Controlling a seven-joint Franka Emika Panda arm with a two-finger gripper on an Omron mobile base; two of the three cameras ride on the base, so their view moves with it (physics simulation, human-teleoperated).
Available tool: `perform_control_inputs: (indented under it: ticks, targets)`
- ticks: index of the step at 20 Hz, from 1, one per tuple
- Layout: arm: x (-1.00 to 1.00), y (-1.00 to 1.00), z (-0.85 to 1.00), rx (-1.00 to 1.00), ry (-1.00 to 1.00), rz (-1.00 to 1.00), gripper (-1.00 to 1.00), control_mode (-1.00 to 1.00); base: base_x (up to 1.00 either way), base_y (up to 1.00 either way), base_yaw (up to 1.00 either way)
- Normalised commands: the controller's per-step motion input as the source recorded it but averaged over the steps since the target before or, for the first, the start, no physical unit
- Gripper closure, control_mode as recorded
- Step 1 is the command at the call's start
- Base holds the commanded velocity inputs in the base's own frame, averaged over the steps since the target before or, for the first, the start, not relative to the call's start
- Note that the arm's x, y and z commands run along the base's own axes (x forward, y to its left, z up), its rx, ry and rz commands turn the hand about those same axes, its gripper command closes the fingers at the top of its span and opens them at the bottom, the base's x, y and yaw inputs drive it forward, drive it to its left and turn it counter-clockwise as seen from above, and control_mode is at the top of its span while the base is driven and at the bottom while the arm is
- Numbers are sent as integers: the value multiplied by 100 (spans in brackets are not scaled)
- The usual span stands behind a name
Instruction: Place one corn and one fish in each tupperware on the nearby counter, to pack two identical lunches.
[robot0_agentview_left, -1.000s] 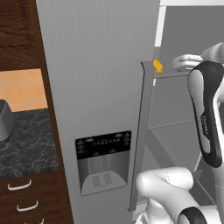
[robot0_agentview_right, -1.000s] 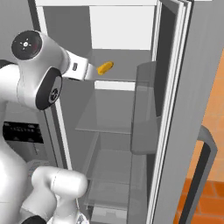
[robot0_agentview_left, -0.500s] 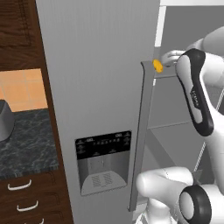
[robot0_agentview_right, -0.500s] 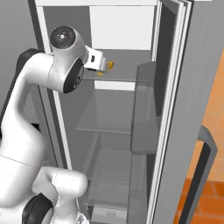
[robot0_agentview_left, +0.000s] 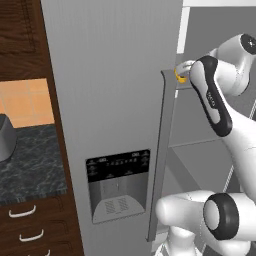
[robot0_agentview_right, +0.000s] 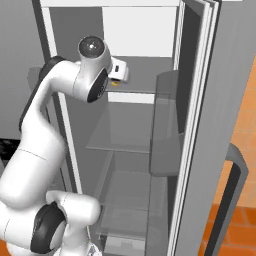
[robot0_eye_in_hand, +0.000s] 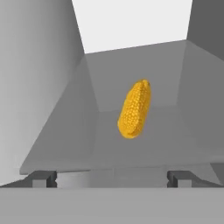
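The closed grey fridge door (robot0_agentview_left: 110, 100) with its dispenser panel (robot0_agentview_left: 119, 185) takes up most of the left base view, and its long vertical handle (robot0_agentview_left: 162, 150) stands in front of the opened compartment, hiding part of the arm's reach. Left of that door lies a strip of the black marbled tabletop (robot0_agentview_left: 30, 160) over dark drawers (robot0_agentview_left: 30, 225), with the edge of a grey machine (robot0_agentview_left: 5, 137) on it. The right base view looks instead into the open fridge interior (robot0_agentview_right: 135, 130), past the swung-out door (robot0_agentview_right: 200, 125) with its bins, onto clear glass shelves (robot0_agentview_right: 125, 145) stacked below one another.

The white arm (robot0_agentview_right: 55, 115) bends up to the upper shelf (robot0_eye_in_hand: 144, 144). The pincer (robot0_eye_in_hand: 112, 177) is spread wide, its two dark fingertips (robot0_eye_in_hand: 41, 178) apart and holding nothing. Just ahead of it, centred between the tips, one corn (robot0_eye_in_hand: 134, 109) lies on that shelf, pointing away toward the back wall, not touched. In the left base view the cob shows as a yellow sliver (robot0_agentview_left: 180, 76) beside the handle top; in the right base view a small yellow spot (robot0_agentview_right: 115, 83) peeks from under the hand.
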Motion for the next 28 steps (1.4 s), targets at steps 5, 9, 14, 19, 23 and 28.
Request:
perform_control_inputs:
  ticks: [5, 9, 14, 19, 23, 28]
  targets:
    - [67, -18, -16, 0, 11, 0, -100, -100, 0, 0, 0]
    - [70, -7, -22, 0, 11, 0, -100, -100, 0, 0, 0]
    - [63, -1, -18, 0, 8, 0, -100, -100, 0, 0, 0]
    - [39, -5, -25, 0, 1, 0, 100, -100, 0, 0, 0]
    - [23, 0, -34, 0, 0, 0, 100, -100, 0, 0, 0]
    - [-1, 0, -32, -1, -4, 1, 100, -100, 0, 0, 0]
